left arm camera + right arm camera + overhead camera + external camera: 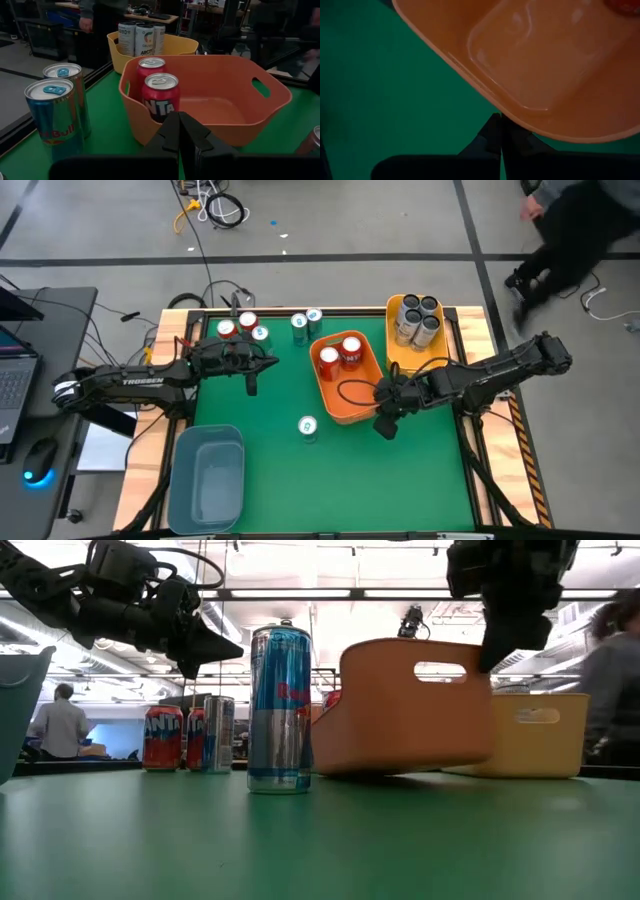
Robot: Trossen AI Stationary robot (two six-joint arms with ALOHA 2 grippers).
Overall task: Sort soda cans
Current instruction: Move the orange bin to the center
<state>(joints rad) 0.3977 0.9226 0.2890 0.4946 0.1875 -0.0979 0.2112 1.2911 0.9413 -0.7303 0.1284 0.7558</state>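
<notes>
Two red cans (340,354) stand in the orange bin (365,402). Several white and silver cans (416,318) fill the yellow bin (396,356). On the mat near the far edge stand two red cans (236,326) and three teal-blue cans (299,324). One more blue can (307,426) stands alone toward the near side and shows large in the low view (279,710). My left gripper (251,383) hangs shut above the mat, left of the orange bin. My right gripper (385,426) is shut at that bin's near right corner. My right gripper (497,120) points its shut fingertips down at the near rim of the orange bin (485,92). I cannot tell whether they touch it. My left gripper touches nothing.
A blue-grey bin (208,472) sits at the table's near left corner. A black cable (352,392) loops above the orange bin. A person (570,230) moves past the far right corner. Bare green mat (400,480) lies on the near side.
</notes>
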